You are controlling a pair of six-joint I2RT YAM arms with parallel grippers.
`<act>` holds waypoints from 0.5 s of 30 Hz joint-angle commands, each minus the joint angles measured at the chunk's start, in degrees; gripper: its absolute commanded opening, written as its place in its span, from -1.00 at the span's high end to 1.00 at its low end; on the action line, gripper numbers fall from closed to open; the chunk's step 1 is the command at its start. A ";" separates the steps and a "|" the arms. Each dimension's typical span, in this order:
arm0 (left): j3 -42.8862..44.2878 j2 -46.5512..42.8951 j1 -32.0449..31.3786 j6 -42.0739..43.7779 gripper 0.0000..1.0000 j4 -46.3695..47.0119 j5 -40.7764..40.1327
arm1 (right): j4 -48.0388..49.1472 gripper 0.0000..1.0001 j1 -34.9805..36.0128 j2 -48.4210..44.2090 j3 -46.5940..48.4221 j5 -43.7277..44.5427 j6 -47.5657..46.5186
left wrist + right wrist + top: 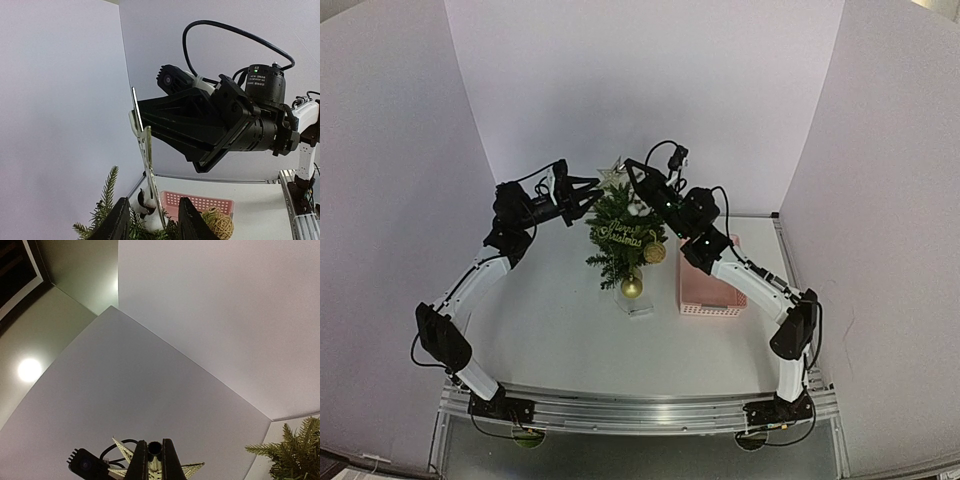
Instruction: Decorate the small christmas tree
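The small christmas tree (620, 240) stands mid-table with a gold script sign, two gold balls (632, 288) and a white ornament on it. My right gripper (632, 170) is shut on the socket of a pale gold star (614, 173), held at the treetop. In the right wrist view the star (192, 469) shows behind the closed fingers (170, 462). My left gripper (594, 196) is open just left of the treetop. In its wrist view its fingers (119, 222) straddle the edge-on star (145, 150) without touching it, above the white ornament (145, 206).
A pink basket (712, 288) lies right of the tree, under the right forearm; it shows in the left wrist view (200, 201) behind a wicker ball (219, 223). White walls enclose the table on three sides. The two grippers are close together at the treetop.
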 commanded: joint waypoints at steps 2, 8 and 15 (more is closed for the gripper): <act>3.68 0.67 0.07 0.24 0.36 -0.65 -1.47 | 1.62 1.00 0.40 0.26 2.27 -1.12 0.84; 4.49 1.17 0.07 0.22 0.55 -0.55 -2.06 | 1.49 1.00 0.42 0.77 2.75 -1.72 1.14; 5.09 1.22 0.07 1.30 0.92 -0.65 -2.05 | 1.20 1.00 0.41 0.80 2.84 -1.65 0.93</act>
